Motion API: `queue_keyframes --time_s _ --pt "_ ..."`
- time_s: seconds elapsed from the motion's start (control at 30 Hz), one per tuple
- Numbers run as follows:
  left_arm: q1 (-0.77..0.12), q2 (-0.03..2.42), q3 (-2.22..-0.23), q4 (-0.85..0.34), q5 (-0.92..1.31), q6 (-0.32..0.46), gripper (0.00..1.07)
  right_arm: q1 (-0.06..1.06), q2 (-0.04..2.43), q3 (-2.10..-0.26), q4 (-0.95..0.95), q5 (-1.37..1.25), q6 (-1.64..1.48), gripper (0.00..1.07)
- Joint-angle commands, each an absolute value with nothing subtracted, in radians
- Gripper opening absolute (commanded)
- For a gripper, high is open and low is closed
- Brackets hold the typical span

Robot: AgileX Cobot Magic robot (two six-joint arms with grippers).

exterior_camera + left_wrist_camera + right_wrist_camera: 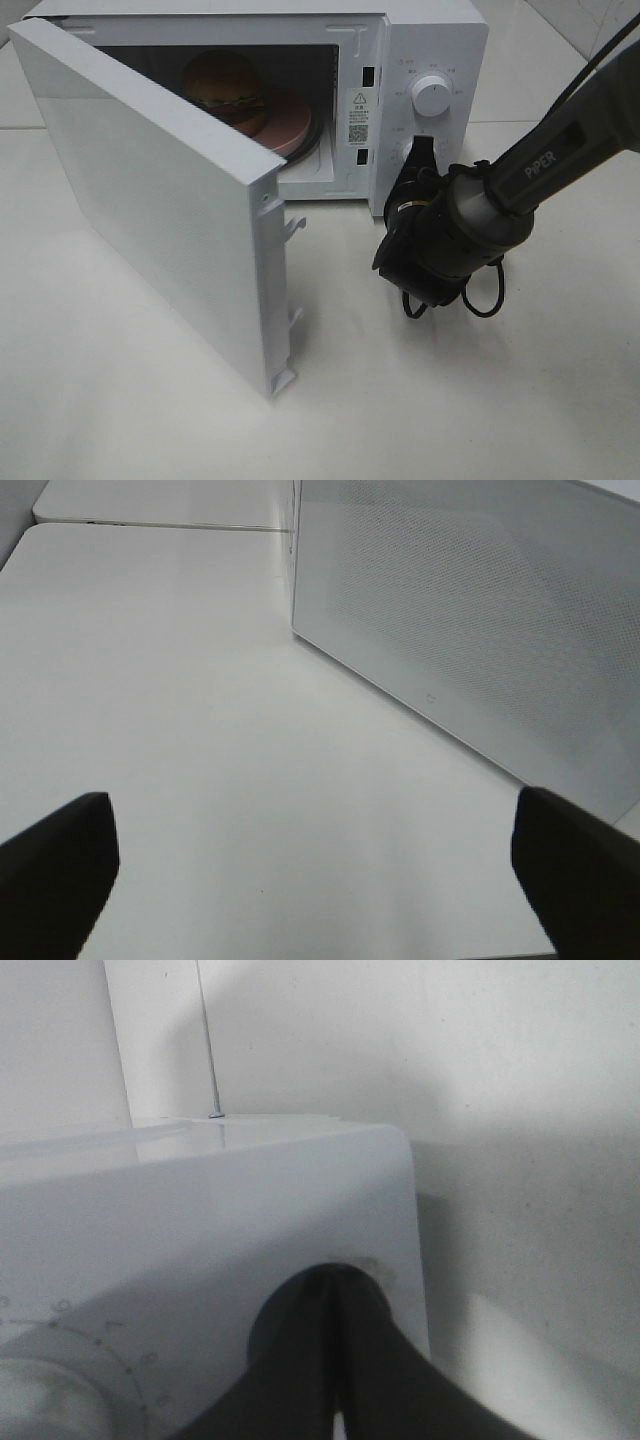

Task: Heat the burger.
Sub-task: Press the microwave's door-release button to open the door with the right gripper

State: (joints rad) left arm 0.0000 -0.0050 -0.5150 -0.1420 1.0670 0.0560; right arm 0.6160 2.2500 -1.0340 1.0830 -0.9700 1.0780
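White tabletop (500, 400). High view: burger (225, 85) already loaded in the microwave (440, 40) on a plate (292, 128), upper centre. Door (150, 200) open, just released at the panel. Right gripper (420, 150) pinched shut, empty, at the control panel (400, 110). Left wrist view alone: left gripper (312, 825) spread wide, empty, near the door. Right wrist view: shut fingertips seen close against the panel.

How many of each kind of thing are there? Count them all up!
microwave: 1
burger: 1
pink plate: 1
robot grippers: 2 (left gripper, right gripper)
Total: 5
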Motion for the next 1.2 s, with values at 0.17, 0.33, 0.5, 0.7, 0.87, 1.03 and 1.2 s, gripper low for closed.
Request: queue_keyframes --time_s 0.17,0.33,0.5,0.7,0.87,1.03,1.2 --pt "0.002 -0.022 -0.516 -0.144 1.07 0.056 1.0 0.559 2.248 -1.125 0.903 -1.155 1.067 0.0" --pt "0.002 -0.022 -0.516 -0.144 1.07 0.056 1.0 0.559 2.245 -1.125 0.903 -1.148 1.067 0.0" --pt "0.002 -0.022 -0.516 -0.144 1.07 0.056 1.0 0.56 2.245 -1.124 0.903 -1.13 1.067 0.0" --pt "0.002 -0.022 -0.516 -0.144 1.07 0.056 1.0 0.562 2.219 -1.111 0.895 -1.101 1.057 0.0" --pt "0.002 -0.022 -0.516 -0.144 1.07 0.056 1.0 0.562 2.201 -1.079 0.865 -1.085 1.049 0.0" --pt "0.002 -0.022 -0.516 -0.144 1.07 0.056 1.0 0.59 2.187 -1.031 0.855 -1.072 1.064 0.0" --pt "0.002 -0.022 -0.516 -0.144 1.07 0.056 1.0 0.611 2.158 -0.966 0.847 -1.032 1.067 0.0"
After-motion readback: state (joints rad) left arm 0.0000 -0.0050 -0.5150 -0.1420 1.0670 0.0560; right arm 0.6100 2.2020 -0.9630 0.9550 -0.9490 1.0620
